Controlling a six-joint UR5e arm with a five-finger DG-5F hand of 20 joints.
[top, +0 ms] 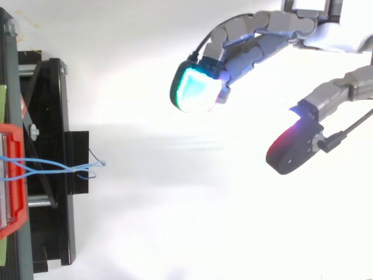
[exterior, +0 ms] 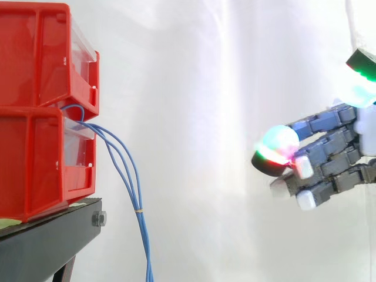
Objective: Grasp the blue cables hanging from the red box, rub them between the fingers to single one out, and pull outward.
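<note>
Blue cables (exterior: 143,235) are hanging at lower left; my hand (exterior: 329,145) is hovering loose, holding nothing. Closing early, I'd risk grabbing air.

No text, label, number or sign is showing legibly in either view. The red bins (exterior: 41,106), the black stand (exterior: 47,244) and the hand (exterior: 335,147) are all presenting plain faces with no print that can be made out.
</note>
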